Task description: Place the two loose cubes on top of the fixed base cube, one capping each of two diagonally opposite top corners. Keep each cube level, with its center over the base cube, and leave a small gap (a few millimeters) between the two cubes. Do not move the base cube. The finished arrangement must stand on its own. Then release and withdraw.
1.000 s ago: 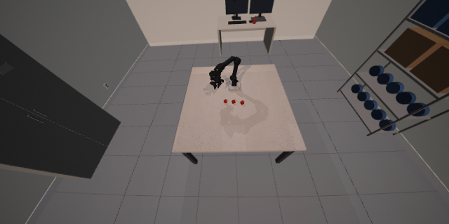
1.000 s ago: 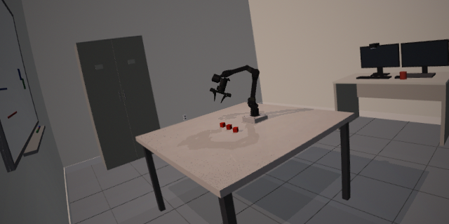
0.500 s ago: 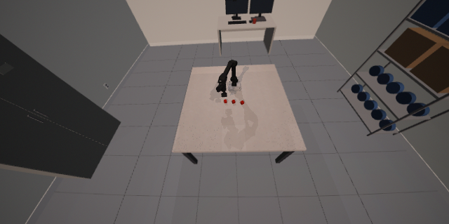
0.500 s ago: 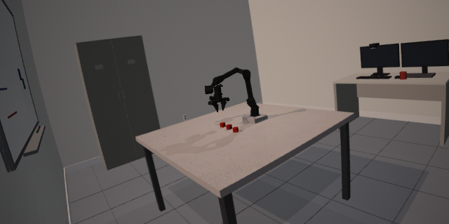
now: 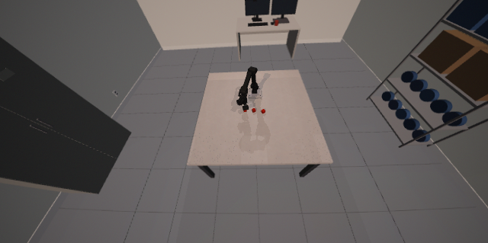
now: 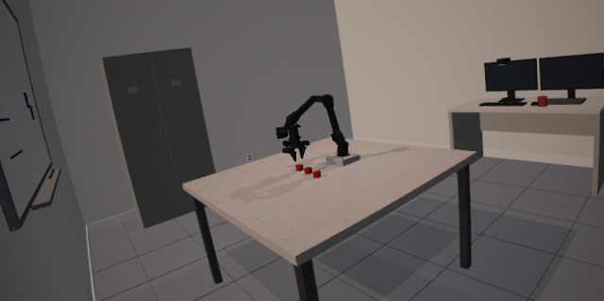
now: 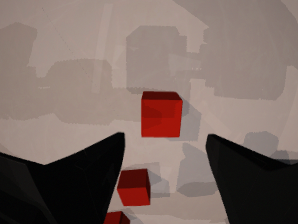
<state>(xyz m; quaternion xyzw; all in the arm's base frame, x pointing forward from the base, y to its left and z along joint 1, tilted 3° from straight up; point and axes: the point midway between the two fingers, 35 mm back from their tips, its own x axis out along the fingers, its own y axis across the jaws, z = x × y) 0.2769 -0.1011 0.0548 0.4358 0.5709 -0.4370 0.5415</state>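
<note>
Three red cubes seen, all level on the table (image 5: 290,136) (image 6: 377,183) (image 7: 65,140), spaced apart in one row: an end cube (image 5: 245,110) (image 6: 299,168) (image 7: 161,118), a middle cube (image 5: 253,110) (image 6: 308,170) (image 7: 134,188) and a far cube (image 5: 263,111) (image 6: 316,174) (image 7: 117,218). No longer axis is shown by any cube; the row itself is set crosswise before the single arm (image 5: 248,78) (image 6: 334,122). The end cube's sides are nearly squared to the hand (image 5: 245,108) (image 6: 298,159) (image 7: 165,134). One hand, two fingers: pointed downward above the end cube, parted wide, nothing gripped. Nothing stacked; which cube is fixed cannot be told.
</note>
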